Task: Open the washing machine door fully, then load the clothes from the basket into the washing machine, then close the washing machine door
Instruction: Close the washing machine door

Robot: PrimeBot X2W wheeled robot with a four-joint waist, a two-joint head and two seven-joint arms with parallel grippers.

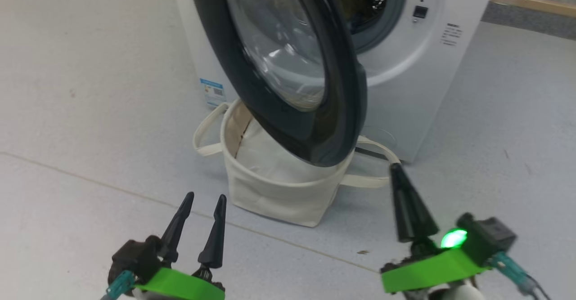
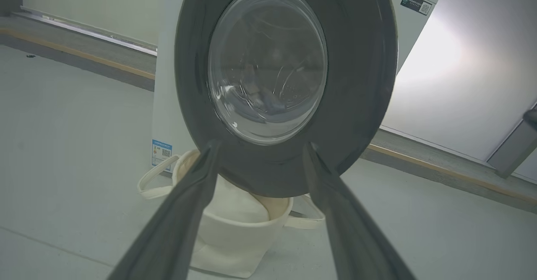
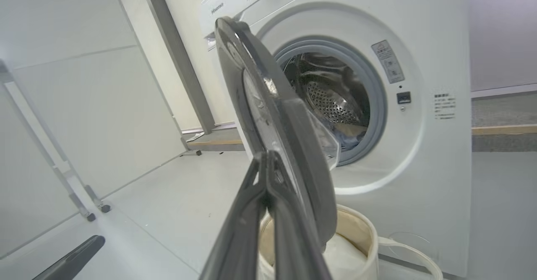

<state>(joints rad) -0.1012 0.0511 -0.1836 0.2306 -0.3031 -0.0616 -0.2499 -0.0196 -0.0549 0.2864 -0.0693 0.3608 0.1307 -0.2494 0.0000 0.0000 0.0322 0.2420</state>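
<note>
One logo [image 3: 217, 8], perhaps Hisense, on the washing machine [image 3: 428, 196]

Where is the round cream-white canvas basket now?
The basket stands at the centre of the head view, on the floor before the white washing machine, under its open black-rimmed door.

Big white front-loading washing machine [image 3: 423, 179]: "Hisense" on top panel. Blue corner sticker [image 1: 212, 91], grey warning label [image 3: 389, 61]: print illegible.
</note>
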